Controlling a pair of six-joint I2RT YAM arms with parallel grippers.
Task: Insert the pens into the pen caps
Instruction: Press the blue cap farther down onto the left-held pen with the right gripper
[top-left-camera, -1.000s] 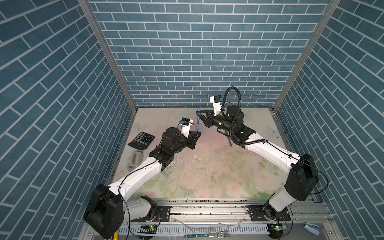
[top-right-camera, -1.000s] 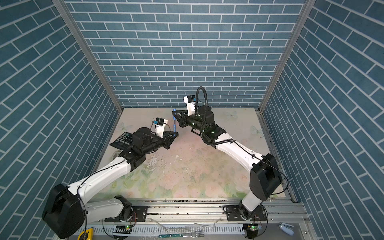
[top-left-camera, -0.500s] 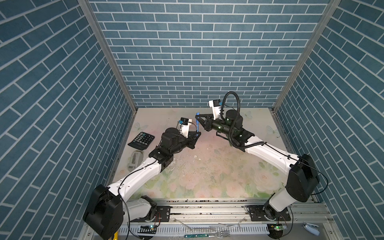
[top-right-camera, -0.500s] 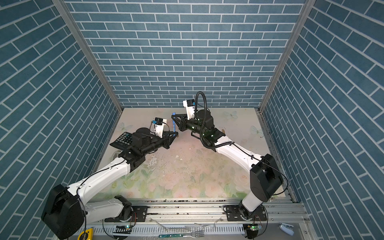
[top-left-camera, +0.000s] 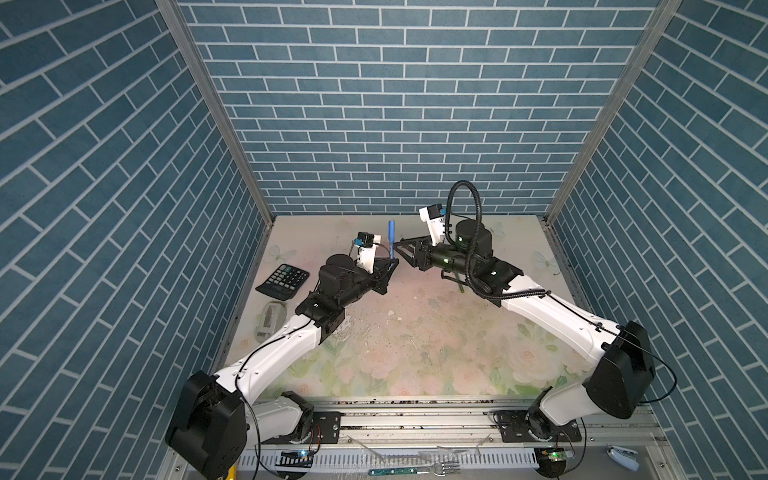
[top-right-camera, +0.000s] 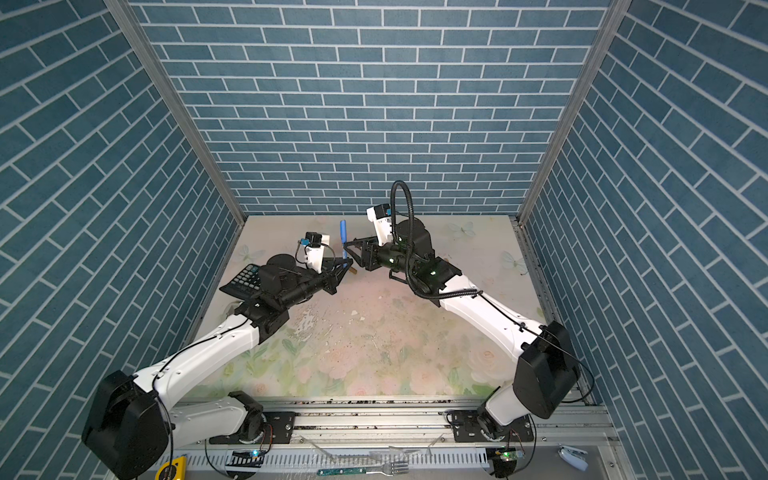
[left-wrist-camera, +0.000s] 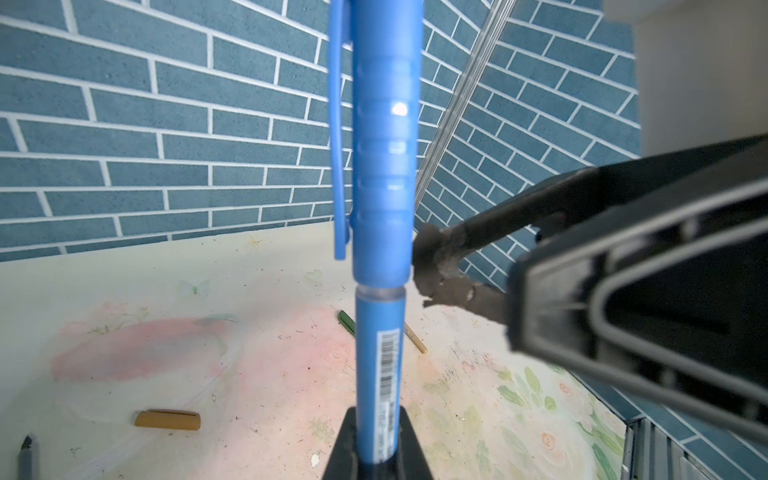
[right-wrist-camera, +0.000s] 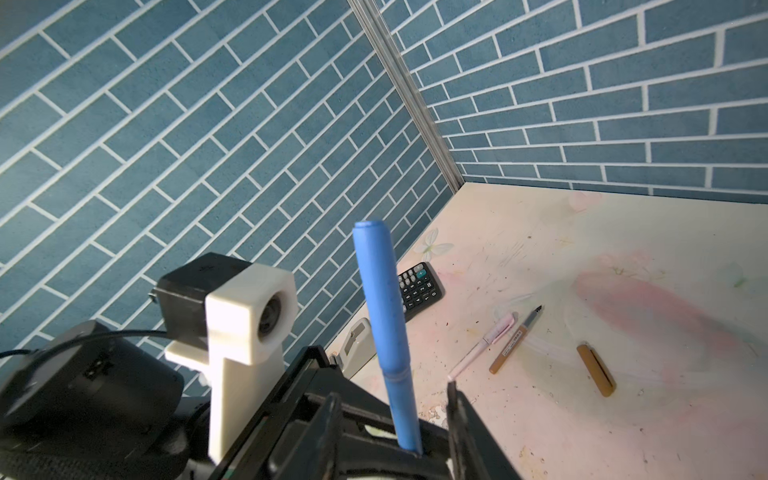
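We see the left gripper (left-wrist-camera: 376, 453) clamping the blue pen (left-wrist-camera: 379, 365) upright in mid-air, blue cap (left-wrist-camera: 384, 166) seated. The right gripper (right-wrist-camera: 392, 392) stands part-open just beside the cap. Next, likely: raise it to the cap's top end, close there.

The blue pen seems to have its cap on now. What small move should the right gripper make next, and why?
Probably raise the right gripper to the cap's top end and close on it. Its jaws stand open, the cap sits on the pen, and the left gripper alone holds the barrel upright.
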